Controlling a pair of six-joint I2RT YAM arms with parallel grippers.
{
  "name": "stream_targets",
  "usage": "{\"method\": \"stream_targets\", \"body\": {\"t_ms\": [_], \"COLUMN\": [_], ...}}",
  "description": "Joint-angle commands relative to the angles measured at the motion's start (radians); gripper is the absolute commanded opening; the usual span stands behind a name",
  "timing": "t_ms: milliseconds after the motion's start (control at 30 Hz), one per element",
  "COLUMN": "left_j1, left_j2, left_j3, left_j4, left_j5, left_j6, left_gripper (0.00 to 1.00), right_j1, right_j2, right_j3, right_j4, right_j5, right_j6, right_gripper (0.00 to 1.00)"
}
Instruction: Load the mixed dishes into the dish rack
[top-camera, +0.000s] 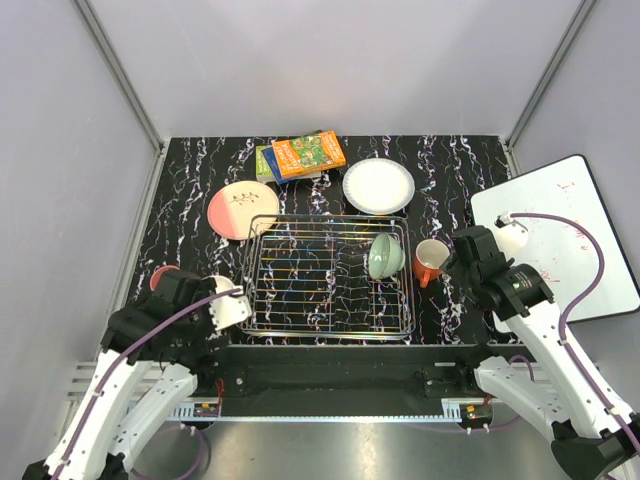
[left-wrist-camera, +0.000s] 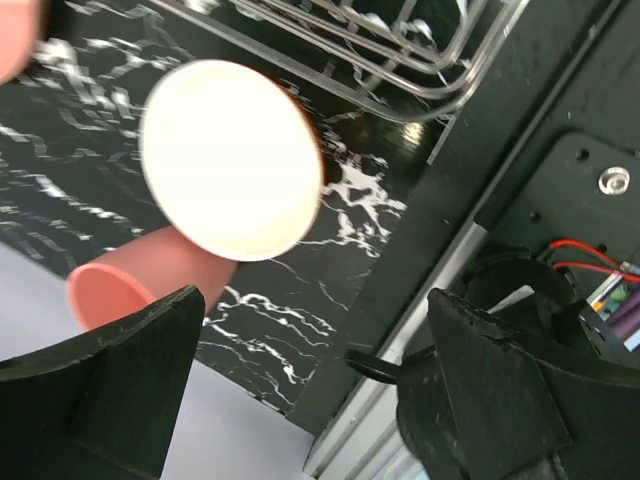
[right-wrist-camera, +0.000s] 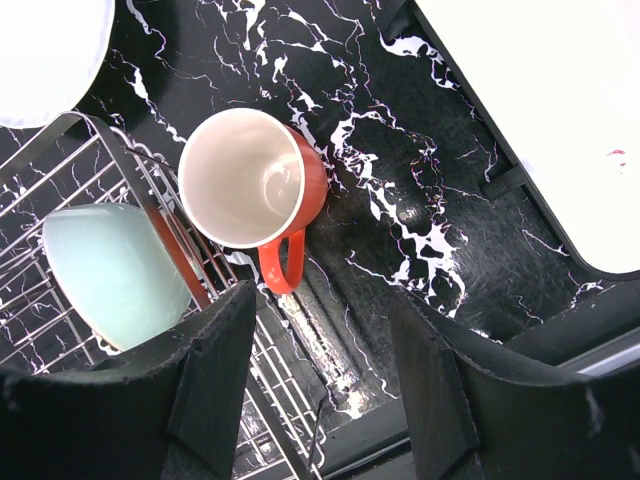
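Left gripper (left-wrist-camera: 315, 375) jaws wide open, nothing held. Orange bowl with white inside (left-wrist-camera: 230, 158) sits ahead of them, at the lower-left corner of the shiny silver wire dish rack (top-camera: 330, 275). Right gripper (right-wrist-camera: 320, 340) jaws apart, empty, above the orange-red mug (right-wrist-camera: 255, 185), just right of the rack. Pale green bowl (right-wrist-camera: 115, 275) leans inside the rack, right end

The left arm (top-camera: 140, 340) hides most of the pink cup (top-camera: 160, 275); the right wrist view crops the white plate (right-wrist-camera: 45, 45).
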Motion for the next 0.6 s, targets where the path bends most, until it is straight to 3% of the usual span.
{"method": "stream_targets", "body": {"t_ms": [0, 367, 567], "left_j1": [0.000, 0.014, 0.086], "left_j2": [0.029, 0.157, 0.242], "left_j3": [-0.069, -0.146, -0.175], "left_j4": [0.084, 0.223, 0.282], "left_j5": [-0.014, 0.045, 0.098], "left_j6": [0.048, 0.025, 0.048], "left_gripper": [0.99, 0.99, 0.99], "right_j1": [-0.004, -0.006, -0.004], "right_j2": [-0.009, -0.001, 0.004], "right_j3": [0.002, -0.001, -0.004], "right_j4": [0.020, 0.018, 0.021], "right_j5": [0.014, 0.022, 0.027], "right_j6": [0.009, 0.009, 0.011], "right_gripper": [0.63, 0.63, 0.63]}}
